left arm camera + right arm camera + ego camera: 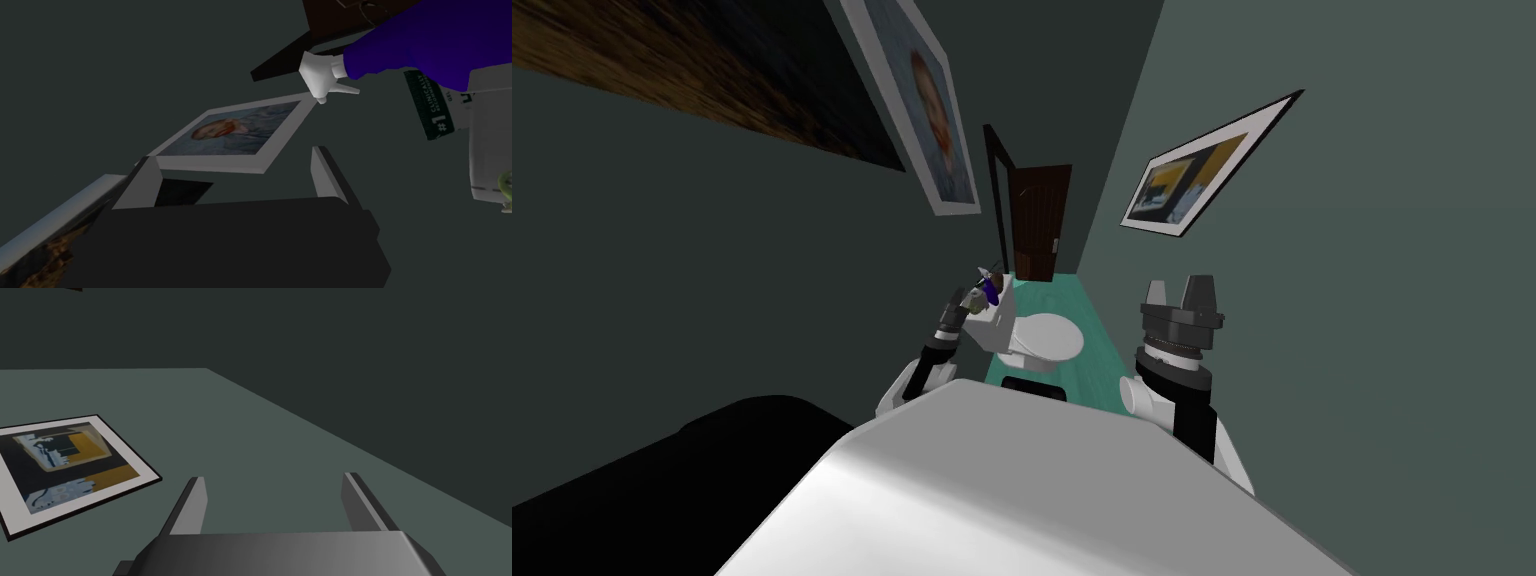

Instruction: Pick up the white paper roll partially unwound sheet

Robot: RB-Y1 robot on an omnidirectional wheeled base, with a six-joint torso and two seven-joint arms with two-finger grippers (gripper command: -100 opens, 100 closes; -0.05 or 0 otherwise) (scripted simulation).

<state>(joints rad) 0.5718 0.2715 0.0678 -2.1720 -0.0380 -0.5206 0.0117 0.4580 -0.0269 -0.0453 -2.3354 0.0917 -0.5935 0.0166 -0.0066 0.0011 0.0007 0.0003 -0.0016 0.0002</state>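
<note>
1. Head view: the left gripper is up at the toilet's tank, close to a purple bottle standing on it. The right gripper hangs raised, well apart from the toilet. Walls close in on both sides of the toilet, so there is little room to swing.
2. Left wrist view: jaws wide and empty. A white block just beside the bottle may be the paper roll; I cannot tell. I judge this the reach, and next the hand must turn toward that block without knocking the bottle.
3. Right wrist view: jaws wide, holding nothing.
</note>
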